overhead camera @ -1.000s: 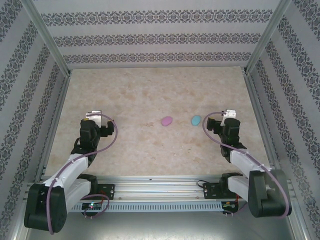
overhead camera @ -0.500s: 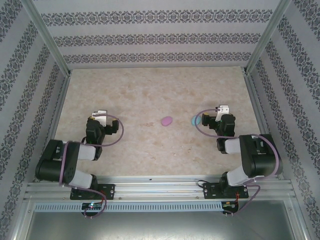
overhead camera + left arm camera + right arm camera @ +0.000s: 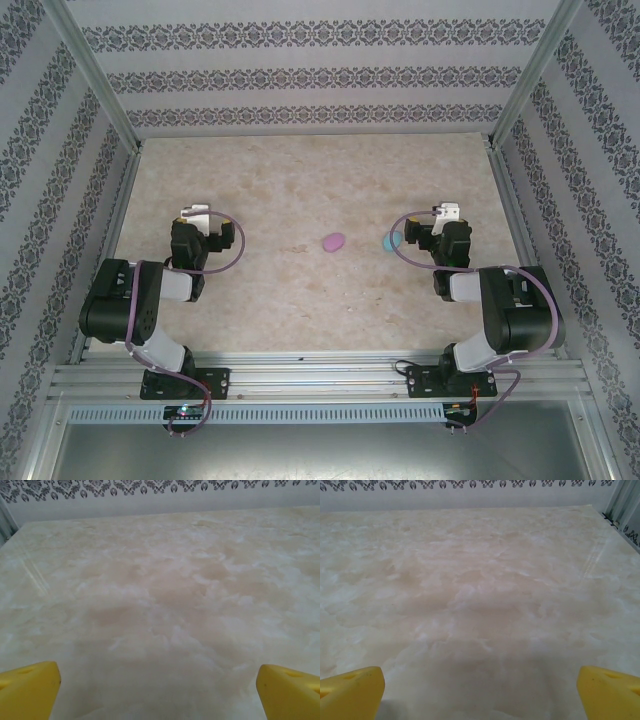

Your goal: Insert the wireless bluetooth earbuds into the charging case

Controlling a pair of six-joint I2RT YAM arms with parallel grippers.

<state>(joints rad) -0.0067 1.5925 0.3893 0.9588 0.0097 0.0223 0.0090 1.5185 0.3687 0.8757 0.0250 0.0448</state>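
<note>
Blue charging case (image 3: 391, 241) just beside right end effector (image 3: 480, 692), pink case (image 3: 333, 241) apart

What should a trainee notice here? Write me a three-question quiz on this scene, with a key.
1. True or false: the left gripper is shut.
2. Which case lies closest to the right gripper? A) the pink one B) the blue one C) both equally
3. Fill in: the case near the middle of the table is ____ in colour.

Key
1. False: its yellow fingers stand wide apart with nothing between them.
2. B: the blue case sits right beside that gripper.
3. Pink: the pink case lies between the two arms.
</note>
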